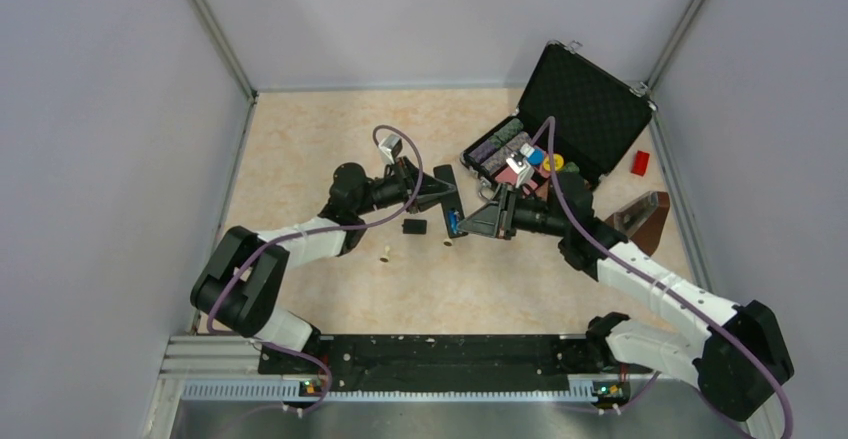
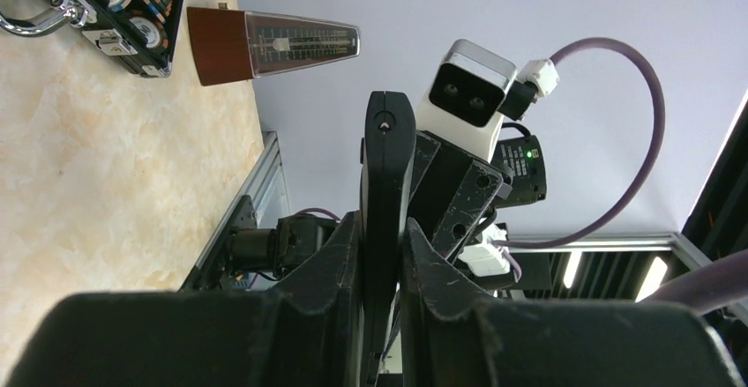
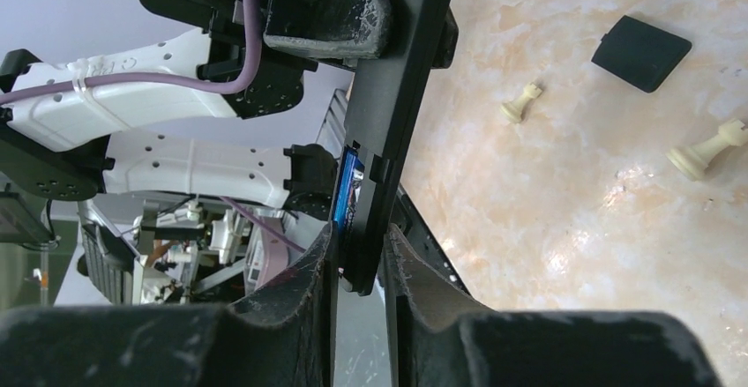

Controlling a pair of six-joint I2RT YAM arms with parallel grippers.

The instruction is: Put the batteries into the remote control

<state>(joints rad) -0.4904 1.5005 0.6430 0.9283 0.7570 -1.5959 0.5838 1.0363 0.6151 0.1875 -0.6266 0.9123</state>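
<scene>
Black slim remote control (image 3: 397, 78), blue battery (image 3: 348, 189) seated inside, mid-frame: my left gripper (image 2: 385, 237) clamps it, right gripper (image 3: 362, 250) pinches its end.

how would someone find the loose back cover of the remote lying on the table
From the open black case at the far right, move left to the remote control held up mid-table. Just left of it, flat on the beige table, lies the back cover. It is small, black and rectangular, unlike the pale pawn-shaped pegs nearby.
</scene>
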